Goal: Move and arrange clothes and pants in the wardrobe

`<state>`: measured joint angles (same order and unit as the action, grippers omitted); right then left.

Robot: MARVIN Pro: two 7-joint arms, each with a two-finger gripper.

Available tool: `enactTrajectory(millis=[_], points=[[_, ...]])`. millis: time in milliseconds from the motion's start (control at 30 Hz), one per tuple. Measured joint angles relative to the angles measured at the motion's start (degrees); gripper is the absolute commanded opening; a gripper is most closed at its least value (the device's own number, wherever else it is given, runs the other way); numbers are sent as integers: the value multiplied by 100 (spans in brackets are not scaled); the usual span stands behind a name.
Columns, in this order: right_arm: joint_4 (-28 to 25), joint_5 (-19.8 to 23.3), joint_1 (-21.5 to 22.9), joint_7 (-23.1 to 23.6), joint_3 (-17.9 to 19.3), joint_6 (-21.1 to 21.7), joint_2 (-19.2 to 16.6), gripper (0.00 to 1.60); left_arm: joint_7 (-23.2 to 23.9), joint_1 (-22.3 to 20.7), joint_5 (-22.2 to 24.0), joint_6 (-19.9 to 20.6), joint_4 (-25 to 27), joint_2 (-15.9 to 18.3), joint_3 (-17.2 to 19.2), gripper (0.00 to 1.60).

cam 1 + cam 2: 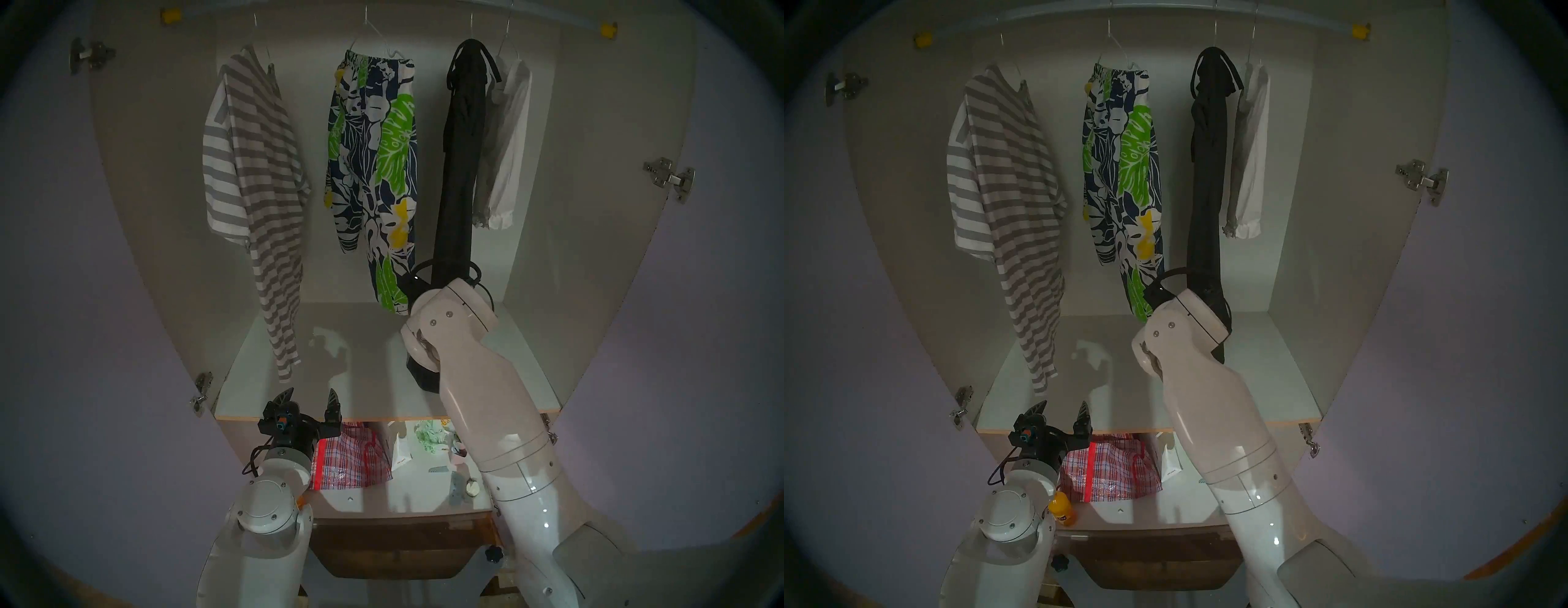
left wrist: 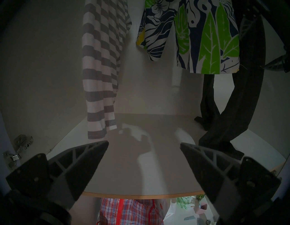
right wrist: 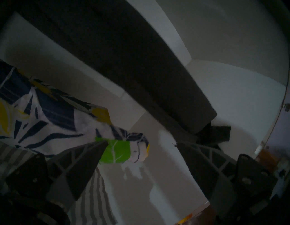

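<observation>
Nearest, left gripper (image 1: pixel 312 397) at the front edge of the white shelf (image 1: pixel 365 395), fingers spread wide, nothing between them. Below the shelf, a red checked bag (image 1: pixel 352 458). Further in, right gripper (image 3: pixel 141 143) low beside the black trousers (image 1: pixel 460 170), fingers also apart and empty. At the back of the wardrobe (image 1: pixel 161 212), hanging from left to right: striped T-shirt (image 1: pixel 259 178), floral shorts (image 1: pixel 373 170), black trousers with hems on the shelf, white blouse (image 1: pixel 507 148).
</observation>
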<state>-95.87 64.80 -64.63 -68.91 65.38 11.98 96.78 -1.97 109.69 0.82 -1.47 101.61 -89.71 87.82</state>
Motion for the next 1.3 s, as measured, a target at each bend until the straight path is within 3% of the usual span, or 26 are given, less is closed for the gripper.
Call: enactTrajectory(millis=[33,67,267,333,467,667,1133,1300], points=[[80,79,52,-97,50,25,55,160,0,0,0,0,-1,0,0,160],[571,623,342,-618,368,326,313,160,-5,0,0,0,-5,1,0,160],[1319,1499,847,-1581,922,790,766,160,-7,-2,0,0,-7,1,-2,160],[1386,1606,1039,-1830,999,820,876,160,-8,-1,0,0,-6,2,-5,160],[1349,1589,1360,-1729,1014,883,889,160,-8,3,3,1,-1,7,-7,160],[1418,1507,1423,-1671,1035,915,908,160,-8,4,7,1,1,10,-8,160],[2556,1574,2449,-1520,1247,758,943,160,-10,4,12,2,1,16,-12,160],[2829,1619,2541,-1472,1463,722,918,160,-12,4,14,2,1,18,-14,160]])
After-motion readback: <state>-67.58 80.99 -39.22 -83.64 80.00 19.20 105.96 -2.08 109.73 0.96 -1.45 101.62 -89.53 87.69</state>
